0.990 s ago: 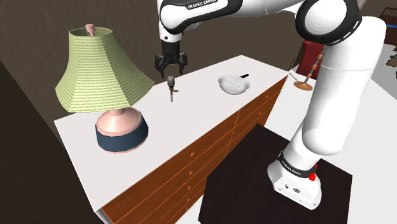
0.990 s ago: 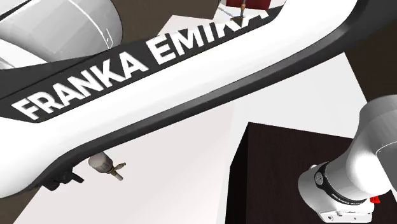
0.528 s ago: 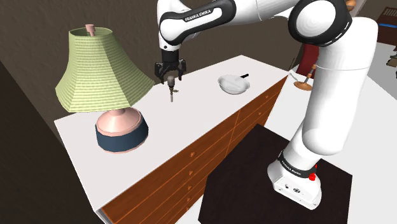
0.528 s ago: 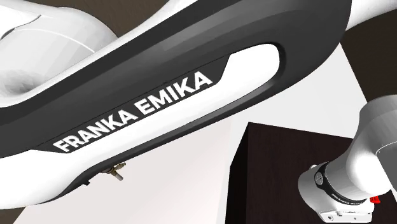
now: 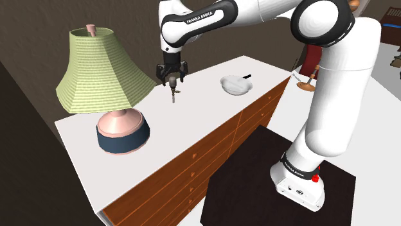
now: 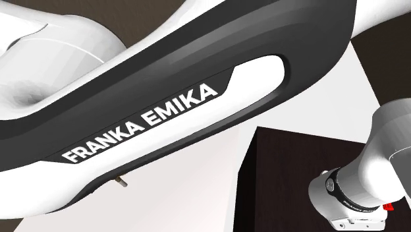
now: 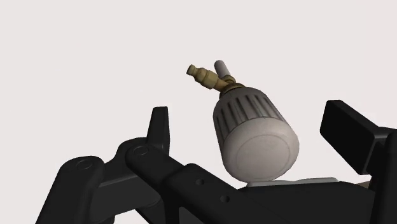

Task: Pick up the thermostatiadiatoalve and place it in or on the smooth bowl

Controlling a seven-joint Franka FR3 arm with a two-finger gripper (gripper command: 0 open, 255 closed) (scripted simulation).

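I count one valve (image 5: 172, 95), one white bowl (image 5: 236, 85) and one lamp (image 5: 106, 83) on the surface (image 5: 186, 125). My end effector (image 5: 172, 79) is open — fingers (image 7: 159, 127) straddle the valve's knob without touching it. The valve stands between lamp and bowl.

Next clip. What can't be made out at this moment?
1. Second exterior view: the arm hides the radiator valve except one small tip.
2. Shoulder view: the radiator valve's head shows between the gripper's fingers; finger contact is too small to judge there.
3. Shoulder view: the dark speck at the bowl rim is too small to name.
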